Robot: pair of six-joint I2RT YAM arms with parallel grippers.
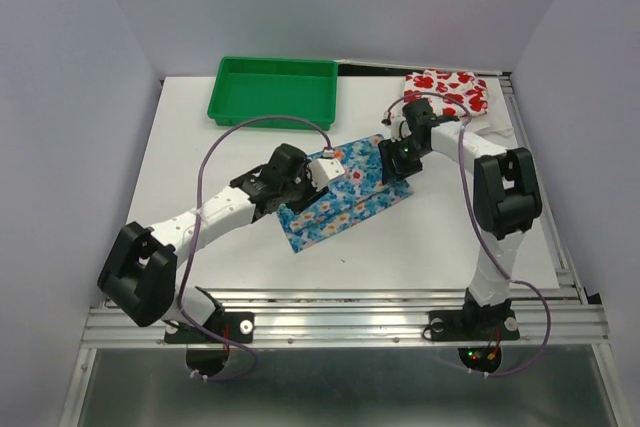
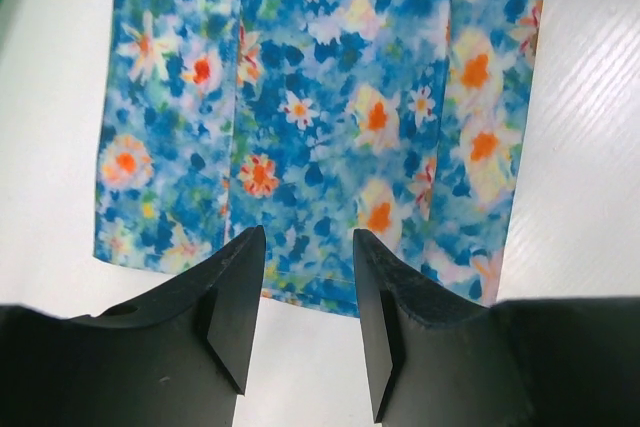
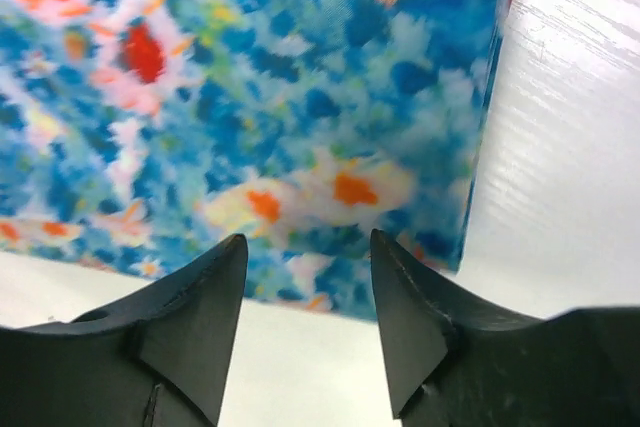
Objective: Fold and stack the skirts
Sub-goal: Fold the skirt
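Note:
The blue skirt (image 1: 340, 202) with white and orange flowers lies flat at the table's middle. The white skirt with red flowers (image 1: 447, 90) lies folded at the back right. My left gripper (image 1: 338, 171) hovers over the blue skirt's left part. In the left wrist view the left gripper (image 2: 308, 239) stands open at the blue skirt's (image 2: 330, 107) hem, with nothing between the fingers. My right gripper (image 1: 394, 163) is at the skirt's right end. In the right wrist view the right gripper (image 3: 308, 242) is open above a corner edge of the blue skirt (image 3: 250, 117), holding nothing.
A green plastic tray (image 1: 224, 97) stands at the back, left of centre. White table (image 1: 420, 247) shows in front of the blue skirt. A metal rail (image 1: 350, 322) runs along the near edge by the arm bases.

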